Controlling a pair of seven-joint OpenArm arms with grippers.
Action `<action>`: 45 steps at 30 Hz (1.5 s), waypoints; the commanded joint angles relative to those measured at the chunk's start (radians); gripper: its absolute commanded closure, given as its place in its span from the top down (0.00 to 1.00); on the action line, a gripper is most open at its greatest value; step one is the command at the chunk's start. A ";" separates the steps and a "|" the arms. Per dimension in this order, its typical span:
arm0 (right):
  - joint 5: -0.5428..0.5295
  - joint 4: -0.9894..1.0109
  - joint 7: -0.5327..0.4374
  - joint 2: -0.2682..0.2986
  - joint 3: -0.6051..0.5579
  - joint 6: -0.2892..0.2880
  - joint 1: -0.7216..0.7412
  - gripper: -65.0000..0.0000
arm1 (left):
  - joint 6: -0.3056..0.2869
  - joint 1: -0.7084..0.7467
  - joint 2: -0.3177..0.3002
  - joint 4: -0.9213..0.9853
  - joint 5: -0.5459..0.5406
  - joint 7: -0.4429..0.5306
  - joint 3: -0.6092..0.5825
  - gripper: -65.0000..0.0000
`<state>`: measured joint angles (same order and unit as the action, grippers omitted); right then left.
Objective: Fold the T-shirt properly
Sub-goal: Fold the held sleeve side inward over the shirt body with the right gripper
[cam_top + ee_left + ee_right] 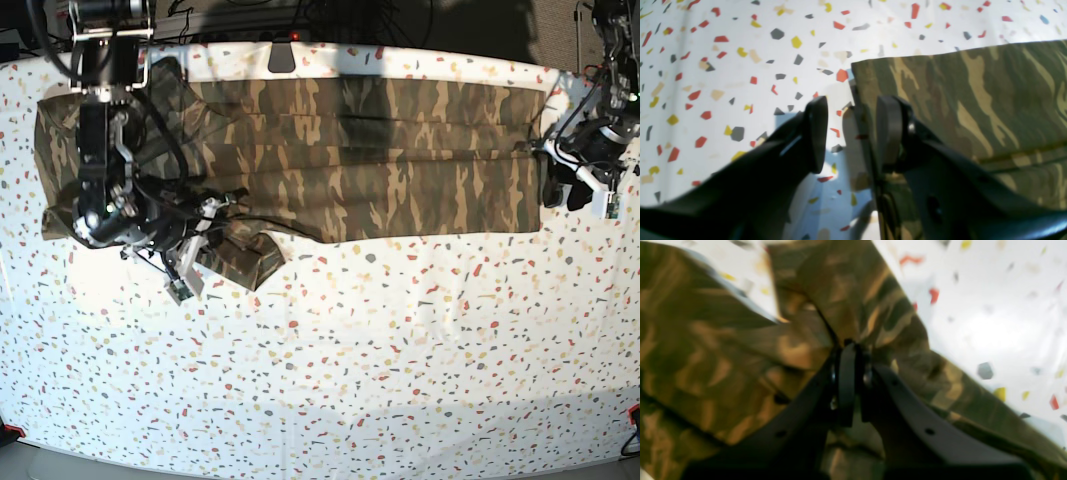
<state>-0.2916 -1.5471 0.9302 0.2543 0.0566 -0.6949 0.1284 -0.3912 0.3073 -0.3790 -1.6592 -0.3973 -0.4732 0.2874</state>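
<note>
Right gripper (853, 350): fingers (846, 386) pressed together, a bunch of camouflage cloth pinched at their tips. The cloth fans away from the pinch on all sides, a taut ridge running off to one side of it.

Left gripper (851, 133): jaws standing part open, nothing between them. One finger (816, 133) hangs over bare tabletop; the other finger (888, 133) sits over the shirt's edge, the straight cloth border passing just beside it. Whether that finger touches the cloth cannot be told.

T-shirt (380, 160): camouflage print, spread lengthwise along the far side of the table (350, 380). Its body lies flat and partly folded over on itself. The end by the left gripper is a straight, squared edge at the table's side. The end by the right gripper is rumpled, with a sleeve flap sticking out toward the near edge of the table.

Table: white speckled top, bare in front of the shirt.
</note>
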 commanded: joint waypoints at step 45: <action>-0.113 -0.350 -0.032 0.090 0.003 -0.003 -0.441 0.00 | 0.002 -0.008 -0.015 -0.019 -0.012 0.033 0.007 0.36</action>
<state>-0.3958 -1.8767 0.9142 0.3328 0.0559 -0.6937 -0.3187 -0.3916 0.3073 -0.3794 -1.6592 -0.3977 -0.4717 0.2874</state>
